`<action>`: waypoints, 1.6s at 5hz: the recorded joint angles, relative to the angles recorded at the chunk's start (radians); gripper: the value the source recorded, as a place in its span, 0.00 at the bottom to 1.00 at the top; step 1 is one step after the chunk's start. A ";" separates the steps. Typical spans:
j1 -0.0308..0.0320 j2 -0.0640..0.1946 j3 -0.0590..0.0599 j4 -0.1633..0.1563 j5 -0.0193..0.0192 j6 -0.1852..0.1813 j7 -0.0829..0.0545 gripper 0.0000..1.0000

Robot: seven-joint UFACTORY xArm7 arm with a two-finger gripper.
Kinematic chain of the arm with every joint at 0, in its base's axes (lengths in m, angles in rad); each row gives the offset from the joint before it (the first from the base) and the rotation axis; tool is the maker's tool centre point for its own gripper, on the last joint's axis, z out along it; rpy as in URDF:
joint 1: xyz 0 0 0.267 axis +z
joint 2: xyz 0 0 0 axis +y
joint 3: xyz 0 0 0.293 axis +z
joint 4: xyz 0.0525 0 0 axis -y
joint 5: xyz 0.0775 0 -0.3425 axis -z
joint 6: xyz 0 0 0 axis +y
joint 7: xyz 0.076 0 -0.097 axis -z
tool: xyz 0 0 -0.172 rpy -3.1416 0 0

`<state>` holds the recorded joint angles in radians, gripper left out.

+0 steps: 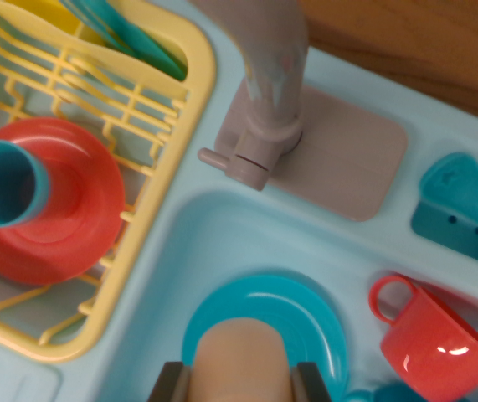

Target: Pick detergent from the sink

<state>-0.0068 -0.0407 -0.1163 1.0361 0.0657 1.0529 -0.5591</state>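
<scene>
Wrist view. The gripper (pixel 240 387) fingers pinch a tan, rounded object (pixel 240 362), probably the detergent, at the near edge above the blue plate (pixel 310 322) in the sink (pixel 222 234). Risk: the smooth body slipping, or striking the red cup (pixel 435 343) to the right.

The gripper (pixel 240 383) shows two dark, flat fingers (pixel 170 383).

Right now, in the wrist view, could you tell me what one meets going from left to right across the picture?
Teal cup → red plate in the yellow dish rack → grey faucet → red cup in the sink → teal holder.
</scene>
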 joint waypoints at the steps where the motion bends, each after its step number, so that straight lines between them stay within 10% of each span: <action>1: 0.0005 -0.016 0.000 0.031 -0.0043 0.047 0.005 1.00; 8: 0.0023 -0.073 -0.002 0.139 -0.0196 0.211 0.022 1.00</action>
<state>-0.0046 -0.1142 -0.1181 1.1749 0.0461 1.2640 -0.5369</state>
